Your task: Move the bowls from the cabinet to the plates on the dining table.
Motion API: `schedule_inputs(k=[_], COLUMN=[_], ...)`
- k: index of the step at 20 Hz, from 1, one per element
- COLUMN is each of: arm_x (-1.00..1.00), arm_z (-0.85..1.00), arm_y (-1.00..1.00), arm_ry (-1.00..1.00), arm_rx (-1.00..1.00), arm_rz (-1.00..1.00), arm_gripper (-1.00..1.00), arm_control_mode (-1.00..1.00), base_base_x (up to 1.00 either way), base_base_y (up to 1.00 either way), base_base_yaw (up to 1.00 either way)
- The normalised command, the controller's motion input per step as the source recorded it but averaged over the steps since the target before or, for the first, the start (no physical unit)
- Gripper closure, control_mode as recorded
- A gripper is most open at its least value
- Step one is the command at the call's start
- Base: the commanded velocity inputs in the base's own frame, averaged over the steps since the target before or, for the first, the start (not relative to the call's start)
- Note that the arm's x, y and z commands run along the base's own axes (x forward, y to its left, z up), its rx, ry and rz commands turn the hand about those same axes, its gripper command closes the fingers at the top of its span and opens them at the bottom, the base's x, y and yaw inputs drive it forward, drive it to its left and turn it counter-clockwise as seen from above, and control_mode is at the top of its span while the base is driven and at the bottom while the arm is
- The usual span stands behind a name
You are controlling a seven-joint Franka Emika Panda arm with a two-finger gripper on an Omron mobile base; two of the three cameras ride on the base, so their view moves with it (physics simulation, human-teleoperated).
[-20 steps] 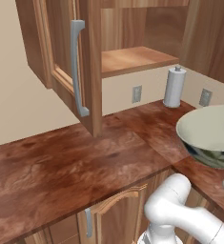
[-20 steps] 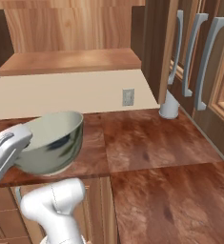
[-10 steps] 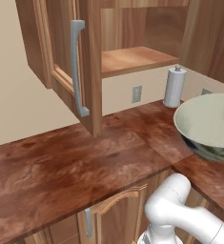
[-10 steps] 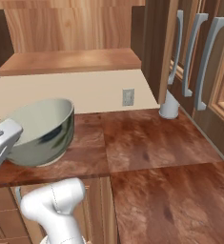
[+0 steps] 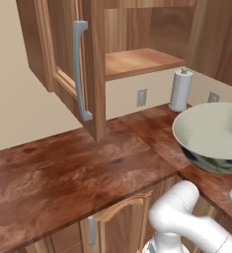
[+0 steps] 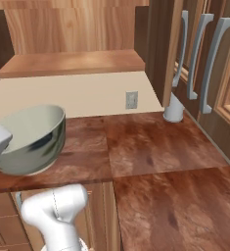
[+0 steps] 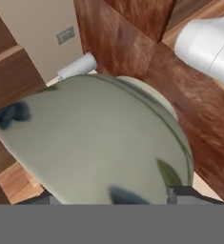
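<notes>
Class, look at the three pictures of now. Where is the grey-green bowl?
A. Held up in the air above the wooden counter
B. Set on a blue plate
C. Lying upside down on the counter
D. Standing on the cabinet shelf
A: the grey-green bowl hangs clear above the counter, gripped at its rim by the gripper.

Grey-green bowl (image 7: 99,143) with dark markings and cream inside; reddish-brown mottled counter (image 5: 78,168).

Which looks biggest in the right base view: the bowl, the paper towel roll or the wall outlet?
1. Bowl, clearly largest, though it sits nearest the camera, which inflates it.
2. Paper towel roll, partly hidden by the cabinet.
3. Wall outlet, smallest.
</notes>
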Motion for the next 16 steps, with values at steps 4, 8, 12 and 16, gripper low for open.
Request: schedule_inputs(k=[4, 8, 12, 16], arm_x=[0.00, 0.00, 0.00, 0.00], arm_z=[0.00, 0.00, 0.00, 0.00], arm_y=[0.00, 0.00, 0.00, 0.00], arm_ry=[0.00, 0.00, 0.00, 0.00], arm_rx=[0.00, 0.00, 0.00, 0.00], arm_rz=[0.00, 0.00, 0.00, 0.00], arm_gripper=[1.00, 1.00, 1.00, 1.00], arm_control_mode=[1.00, 1.00, 1.00, 1.00], base_base_x=[-0.03, -0.50, -0.94, -0.85], base_base_y=[0.00, 0.00, 0.00, 0.00], base_base_yaw=[0.05, 0.08, 0.12, 0.11])
